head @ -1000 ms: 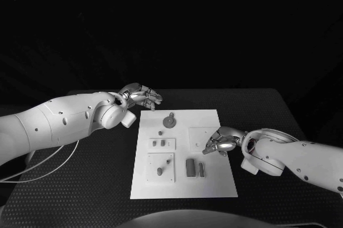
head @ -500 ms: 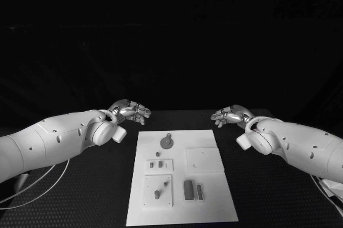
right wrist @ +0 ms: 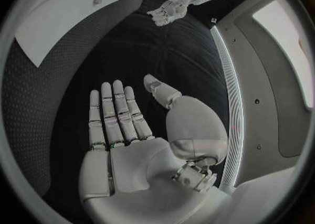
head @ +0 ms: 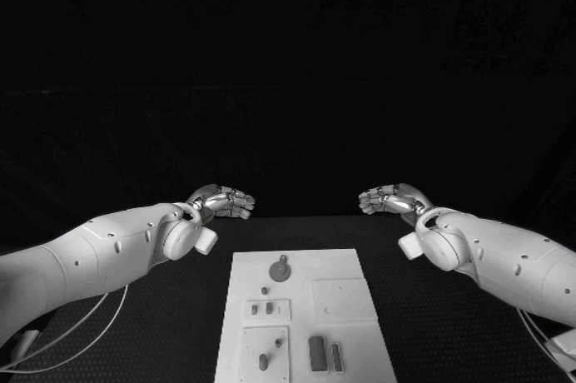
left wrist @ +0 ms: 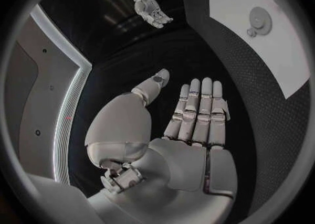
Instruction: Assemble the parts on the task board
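The left hand (head: 223,203), a silver many-fingered metal hand on a smooth white arm, hangs above the far edge of the table with nothing in it; its wrist view shows the fingers (left wrist: 197,109) stretched out straight and side by side, the palm bare. The right hand (head: 391,200) mirrors it on the other side, likewise released and empty, its fingers (right wrist: 117,111) extended flat.

A second ago the right hand was above the white rectangular task board (head: 348,263), its fingers over the square plate; it has since drawn back to the far side, level with the left hand, which has also pulled a little away from the board. Both hands are now well apart from the board, so no part is being worked at this moment. This looks like a pause or a retreat between steps, though I cannot tell whether the assembly is finished.

The board lies flat on the black, finely textured table (head: 156,316). On it sit a round grey disc with a small tab (head: 280,272), a plain raised square plate (head: 341,300), and two dark upright bars (head: 324,353) near the front.
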You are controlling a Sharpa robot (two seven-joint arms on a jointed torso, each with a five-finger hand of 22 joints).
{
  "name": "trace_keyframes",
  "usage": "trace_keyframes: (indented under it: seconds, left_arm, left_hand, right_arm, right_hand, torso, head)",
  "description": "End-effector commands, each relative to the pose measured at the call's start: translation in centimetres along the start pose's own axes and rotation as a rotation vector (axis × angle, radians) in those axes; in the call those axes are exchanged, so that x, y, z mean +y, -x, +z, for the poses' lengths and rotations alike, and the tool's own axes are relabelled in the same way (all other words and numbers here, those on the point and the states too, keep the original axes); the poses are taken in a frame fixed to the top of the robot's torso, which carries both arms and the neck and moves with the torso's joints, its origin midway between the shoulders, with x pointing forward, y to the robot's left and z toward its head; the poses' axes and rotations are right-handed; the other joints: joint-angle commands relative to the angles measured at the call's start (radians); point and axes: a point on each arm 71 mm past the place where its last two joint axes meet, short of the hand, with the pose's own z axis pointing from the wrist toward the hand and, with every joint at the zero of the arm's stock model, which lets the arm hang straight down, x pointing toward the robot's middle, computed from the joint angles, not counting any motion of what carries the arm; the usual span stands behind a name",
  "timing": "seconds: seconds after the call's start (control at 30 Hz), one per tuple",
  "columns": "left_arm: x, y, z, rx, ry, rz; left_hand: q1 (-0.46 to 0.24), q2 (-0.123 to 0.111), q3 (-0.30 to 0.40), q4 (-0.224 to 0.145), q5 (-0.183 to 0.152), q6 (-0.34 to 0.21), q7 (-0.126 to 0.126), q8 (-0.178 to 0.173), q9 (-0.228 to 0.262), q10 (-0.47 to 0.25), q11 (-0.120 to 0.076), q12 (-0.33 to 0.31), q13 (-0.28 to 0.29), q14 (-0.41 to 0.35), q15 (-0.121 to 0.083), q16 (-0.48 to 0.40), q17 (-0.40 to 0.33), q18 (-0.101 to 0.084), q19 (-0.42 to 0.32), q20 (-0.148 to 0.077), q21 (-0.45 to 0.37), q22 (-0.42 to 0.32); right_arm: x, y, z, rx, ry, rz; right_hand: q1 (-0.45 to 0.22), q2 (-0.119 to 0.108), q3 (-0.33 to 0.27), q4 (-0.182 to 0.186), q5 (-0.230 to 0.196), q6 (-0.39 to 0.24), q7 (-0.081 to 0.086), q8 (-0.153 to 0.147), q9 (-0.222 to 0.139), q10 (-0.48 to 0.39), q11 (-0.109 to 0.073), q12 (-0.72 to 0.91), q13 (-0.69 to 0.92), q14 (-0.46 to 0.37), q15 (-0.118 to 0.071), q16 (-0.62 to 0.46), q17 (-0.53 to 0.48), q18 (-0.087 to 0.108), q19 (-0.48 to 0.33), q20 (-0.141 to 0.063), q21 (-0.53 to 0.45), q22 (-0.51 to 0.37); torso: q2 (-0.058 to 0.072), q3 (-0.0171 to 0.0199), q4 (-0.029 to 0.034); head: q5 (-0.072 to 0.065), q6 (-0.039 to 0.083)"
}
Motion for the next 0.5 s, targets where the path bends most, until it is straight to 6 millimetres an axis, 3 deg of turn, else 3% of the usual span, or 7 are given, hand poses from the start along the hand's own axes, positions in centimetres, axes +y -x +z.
trace_keyframes:
  seconds: [0.03,0.07,0.1,0.2,0.33,0.43,0.5]
  left_arm:
    - [0.0,0.0,0.0,0.000,0.000,0.000]
    - [0.0,0.0,0.0,-0.001,-0.001,-0.001]
    - [0.0,-0.2,0.0,-0.003,-0.004,-0.004]
    - [0.1,-0.7,-0.2,-0.013,-0.016,-0.017]
    - [0.3,-2.0,-0.6,-0.038,-0.042,-0.045]
    - [0.4,-3.6,-1.2,-0.072,-0.073,-0.082]
    - [0.4,-4.6,-1.8,-0.096,-0.091,-0.105]
  left_hand:
    - [-0.304,0.083,-0.552,0.259,-0.057,-0.786,-0.162,-0.291,-0.477,-0.314,-0.139,-0.070,-0.240,-0.798,-0.138,-0.445,-0.524,-0.022,-0.788,-0.045,-0.065,-0.928]
    - [-1.012,0.083,-0.552,0.259,-0.057,-0.786,-0.162,-0.291,-0.477,-0.328,-0.139,-0.070,-0.240,-0.798,-0.138,-0.445,-0.524,-0.022,-0.788,-0.045,-0.065,-0.928]
    - [-1.012,0.083,-0.552,0.259,-0.057,-0.786,-0.162,-0.291,-0.477,-1.045,-0.139,-0.070,-0.240,-0.798,-0.138,-0.445,-0.524,-0.022,-0.788,-0.045,-0.065,-0.928]
    - [-1.012,0.083,-0.552,0.259,-0.057,-0.786,-0.162,-0.291,-0.477,-1.045,-0.139,-0.070,-0.240,-0.798,-0.138,-0.445,-0.524,-0.022,-0.788,-0.045,-0.065,-0.928]
    - [-1.012,0.083,-0.552,0.259,-0.057,-0.786,-0.162,-0.291,-0.477,-1.045,-0.139,-0.070,-0.240,-0.798,-0.138,-0.445,-0.524,-0.022,-0.788,-0.045,-0.065,-0.928]
    - [-1.012,0.083,-0.552,0.259,-0.057,-0.786,-0.162,-0.291,-0.477,-1.045,-0.139,-0.070,-0.240,-0.798,-0.138,-0.445,-0.524,-0.022,-0.788,-0.045,-0.065,-0.928]
    - [-1.012,0.083,-0.552,0.259,-0.057,-0.786,-0.162,-0.291,-0.477,-1.045,-0.139,-0.070,-0.240,-0.798,-0.138,-0.445,-0.524,-0.022,-0.788,-0.045,-0.065,-0.928]
  right_arm:
    - [0.0,0.0,0.0,0.000,0.000,0.000]
    - [0.0,0.0,0.0,-0.001,0.001,0.002]
    - [0.0,-0.1,-0.1,-0.004,0.004,0.006]
    - [0.1,-0.6,-0.3,-0.016,0.015,0.024]
    - [0.3,-1.5,-0.9,-0.045,0.038,0.067]
    - [0.6,-2.7,-1.8,-0.084,0.061,0.122]
    - [0.8,-3.5,-2.5,-0.111,0.073,0.158]
  right_hand:
    - [-0.952,0.028,-0.647,0.267,-0.054,-0.783,-0.168,-0.163,-0.598,-0.938,-0.143,-0.281,-0.179,-0.730,-0.155,-0.510,-0.365,-0.138,-0.475,-0.215,-0.319,-0.312]
    - [-0.952,0.028,-0.647,0.267,-0.054,-0.783,-0.168,-0.163,-0.598,-0.938,-0.143,-0.281,-0.179,-0.730,-0.155,-0.510,-0.365,-0.138,-0.475,-0.215,-0.319,-0.327]
    - [-0.952,0.028,-0.647,0.267,-0.054,-0.783,-0.168,-0.163,-0.598,-0.938,-0.143,-0.281,-0.179,-0.730,-0.155,-0.510,-0.365,-0.138,-0.475,-0.215,-0.319,-1.034]
    - [-0.952,0.028,-0.647,0.267,-0.054,-0.783,-0.168,-0.163,-0.598,-0.938,-0.143,-0.281,-0.179,-0.730,-0.155,-0.510,-0.365,-0.138,-0.475,-0.215,-0.319,-1.034]
    - [-0.952,0.028,-0.647,0.267,-0.054,-0.783,-0.168,-0.163,-0.598,-0.938,-0.143,-0.281,-0.179,-0.730,-0.155,-0.510,-0.365,-0.138,-0.475,-0.215,-0.319,-1.034]
    - [-0.952,0.028,-0.647,0.267,-0.054,-0.783,-0.168,-0.163,-0.598,-0.938,-0.143,-0.281,-0.179,-0.730,-0.155,-0.510,-0.365,-0.138,-0.475,-0.215,-0.319,-1.034]
    - [-0.952,0.028,-0.647,0.267,-0.054,-0.783,-0.168,-0.163,-0.598,-0.938,-0.143,-0.281,-0.179,-0.730,-0.155,-0.510,-0.365,-0.138,-0.475,-0.215,-0.319,-1.034]
  torso:
    - [0.000,0.0000,0.0001]
    - [-0.001,0.0000,0.0012]
    - [-0.003,-0.0001,0.0045]
    - [-0.012,-0.0003,0.0185]
    - [-0.030,-0.0007,0.0483]
    - [-0.041,-0.0009,0.0659]
    - [-0.044,-0.0010,0.0700]
  head:
    - [0.000,0.000]
    - [-0.001,0.000]
    - [-0.004,0.000]
    - [-0.015,0.001]
    - [-0.040,0.002]
    - [-0.054,0.003]
    - [-0.058,0.003]
